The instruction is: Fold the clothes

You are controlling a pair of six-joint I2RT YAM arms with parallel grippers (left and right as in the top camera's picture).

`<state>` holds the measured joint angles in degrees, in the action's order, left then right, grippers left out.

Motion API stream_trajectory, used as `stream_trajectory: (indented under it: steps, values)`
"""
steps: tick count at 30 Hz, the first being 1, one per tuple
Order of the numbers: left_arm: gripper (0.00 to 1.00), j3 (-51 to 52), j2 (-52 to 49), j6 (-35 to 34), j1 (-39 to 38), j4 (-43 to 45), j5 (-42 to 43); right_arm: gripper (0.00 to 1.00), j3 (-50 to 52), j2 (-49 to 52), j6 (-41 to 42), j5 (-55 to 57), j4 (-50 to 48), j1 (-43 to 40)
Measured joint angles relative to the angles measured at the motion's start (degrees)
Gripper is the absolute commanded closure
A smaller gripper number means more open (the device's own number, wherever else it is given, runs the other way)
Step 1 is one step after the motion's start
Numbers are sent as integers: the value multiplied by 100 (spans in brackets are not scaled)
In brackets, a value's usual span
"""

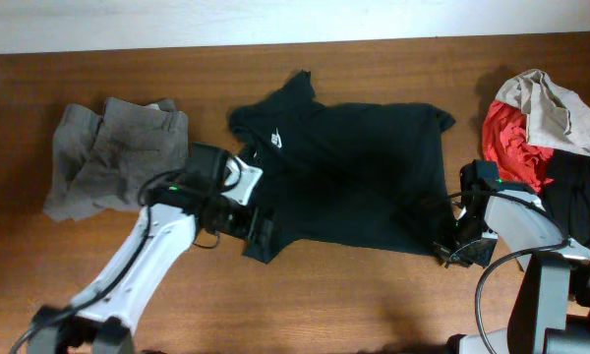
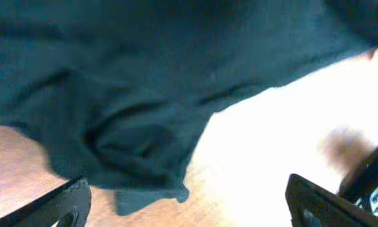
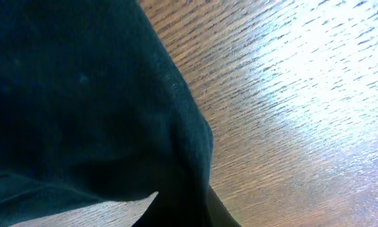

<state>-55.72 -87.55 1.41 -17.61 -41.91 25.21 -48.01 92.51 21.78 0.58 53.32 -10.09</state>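
Note:
The black T-shirt (image 1: 354, 187) lies spread out flat in the middle of the table, its small white logo (image 1: 278, 140) at the upper left. My left gripper (image 1: 259, 228) is open at the shirt's lower left corner. In the left wrist view its jaws (image 2: 189, 211) are wide apart, with the rumpled corner of the shirt (image 2: 138, 145) on the wood just ahead of them. My right gripper (image 1: 452, 251) is at the shirt's lower right corner. In the right wrist view (image 3: 188, 214) it is shut on the shirt's edge (image 3: 82, 94), and the fabric is drawn into a pinch there.
Crumpled grey trousers (image 1: 113, 152) lie at the left, beside my left arm. A heap of beige (image 1: 556, 108), red (image 1: 506, 143) and black (image 1: 575, 192) pieces sits at the right edge. Bare wooden table (image 1: 374, 295) runs along the front.

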Motion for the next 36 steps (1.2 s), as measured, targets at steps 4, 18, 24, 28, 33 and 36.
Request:
stream_trajectory:
  steps: [4,18,24,28,33,36]
  values:
    - [6,0,-352,-678,-44,-151,-140,87,0,0,0,4,0,0]
    - [27,68,-533,-2190,-44,-48,-728,87,0,0,-17,7,-28,0]
    - [46,133,-949,-2404,-44,151,-791,87,0,0,-22,7,-39,0]
    - [51,164,-1056,-2483,-44,225,-785,87,0,0,-39,7,-39,0]
    - [99,164,-1058,-2544,-37,232,-798,87,0,0,-61,7,-39,0]
    - [99,164,-1058,-2529,-35,225,-903,87,0,0,-59,7,-37,0]
